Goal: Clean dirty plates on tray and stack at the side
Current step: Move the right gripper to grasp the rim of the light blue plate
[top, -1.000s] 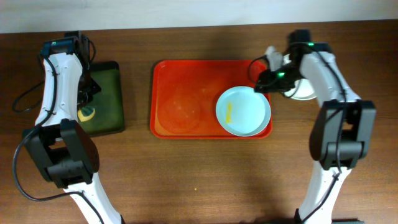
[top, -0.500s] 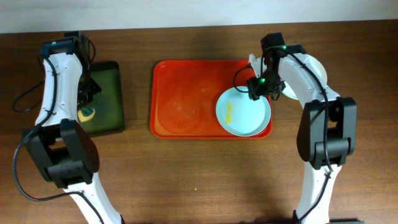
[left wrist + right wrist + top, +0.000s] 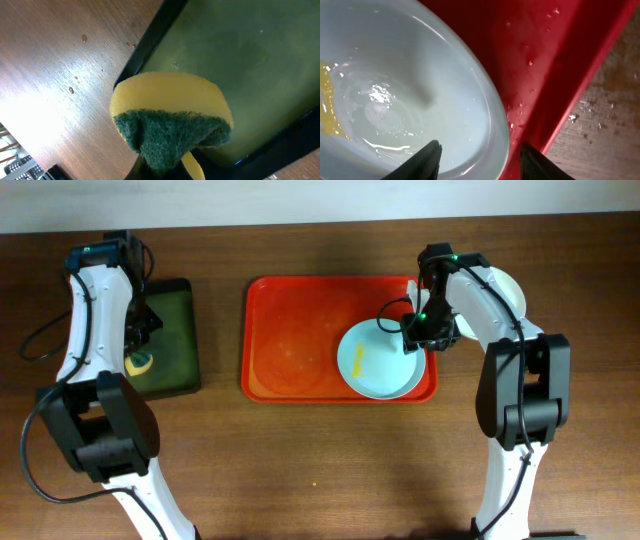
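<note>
A pale mint-blue plate (image 3: 378, 362) with a yellow smear (image 3: 358, 360) lies at the right end of the red-orange tray (image 3: 290, 330). My right gripper (image 3: 416, 337) is open at the plate's right rim. In the right wrist view the fingers (image 3: 482, 161) straddle the rim of the plate (image 3: 395, 75), one over the plate, one over the tray (image 3: 555, 50). A smear (image 3: 327, 105) shows at its left. My left gripper (image 3: 137, 345) is shut on a yellow-and-green sponge (image 3: 170, 115) above the dark green tray (image 3: 240, 60).
A pale plate (image 3: 506, 288) lies on the table right of the red tray, partly hidden by my right arm. The dark green tray (image 3: 175, 330) sits at the left. Wet wood table (image 3: 615, 125) lies beside the red tray's rim.
My right gripper moved down onto the mint plate's right rim. The plate has shifted a little to the left on the tray. The left arm has not moved.
</note>
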